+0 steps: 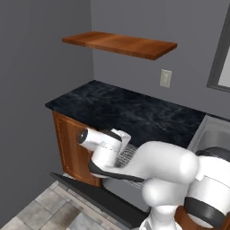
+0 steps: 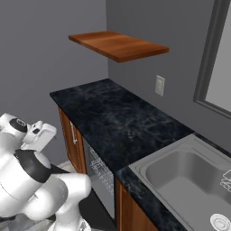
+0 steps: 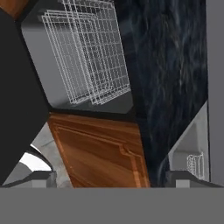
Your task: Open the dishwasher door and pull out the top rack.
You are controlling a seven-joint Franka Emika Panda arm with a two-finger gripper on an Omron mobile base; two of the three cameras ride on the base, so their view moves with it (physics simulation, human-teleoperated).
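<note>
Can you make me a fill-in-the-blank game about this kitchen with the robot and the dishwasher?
1. The dishwasher door is ____, lying down flat near the floor.
2. The top rack is made of white ____.
3. The wooden shelf hangs on the wall above the dark ____.
4. The sink is at the ____ end of the counter in the right base view.

Missing words: open; wire; counter; right

Wooden shelf above dark counter — sink holds perhaps a strainer.

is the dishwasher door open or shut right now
Open. The dishwasher door lies folded down flat over the floor, and the top rack shows inside the uncovered cavity, in the hand view and beside the arm.
</note>
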